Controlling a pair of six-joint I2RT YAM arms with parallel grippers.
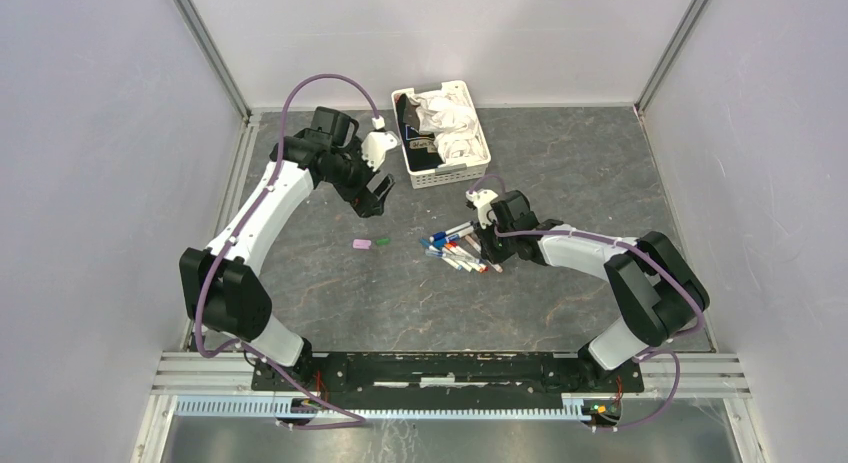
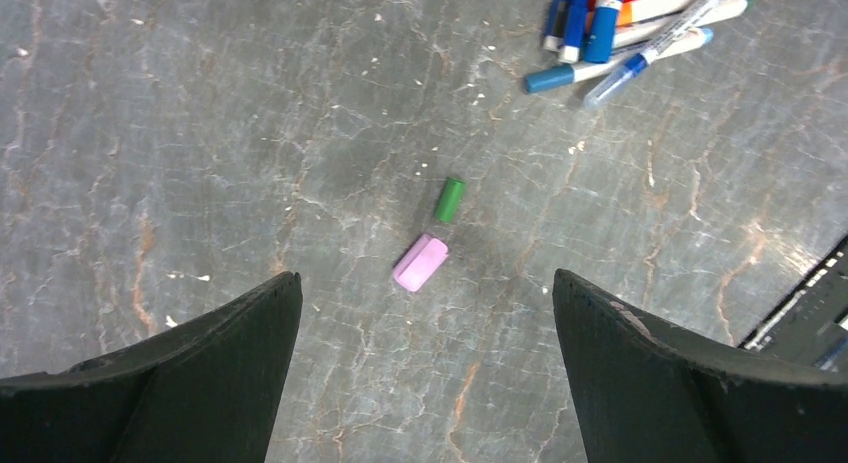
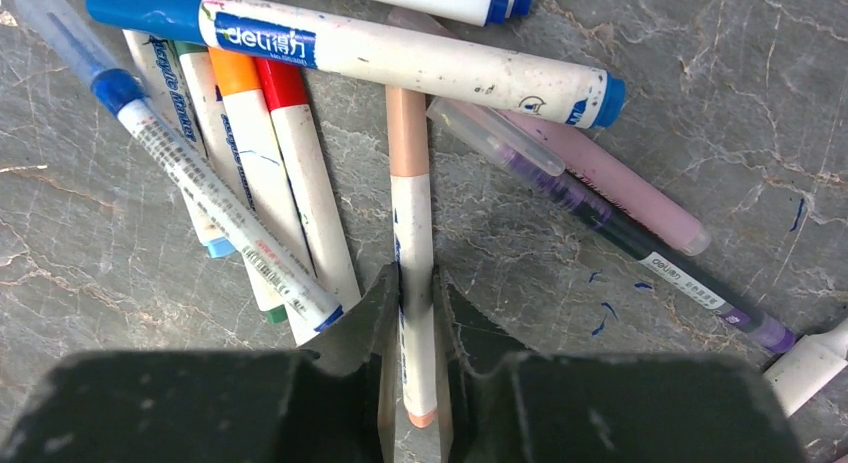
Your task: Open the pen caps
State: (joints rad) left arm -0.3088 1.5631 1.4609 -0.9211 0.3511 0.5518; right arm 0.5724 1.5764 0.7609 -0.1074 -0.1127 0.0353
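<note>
The right gripper [image 3: 415, 288] looks clamped on the white barrel of the peach-capped pen [image 3: 412, 218], among the pens [image 1: 462, 251] near the middle of the table [image 1: 570, 173], a light, stiff, slick tube best held mid-barrel, while the left gripper [image 2: 425, 283] gapes wide.

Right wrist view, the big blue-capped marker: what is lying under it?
The blue-capped marker lies across the orange-capped pen, the red-capped pen and the peach-capped pen. Their cap ends are covered by it and cannot be seen.
</note>
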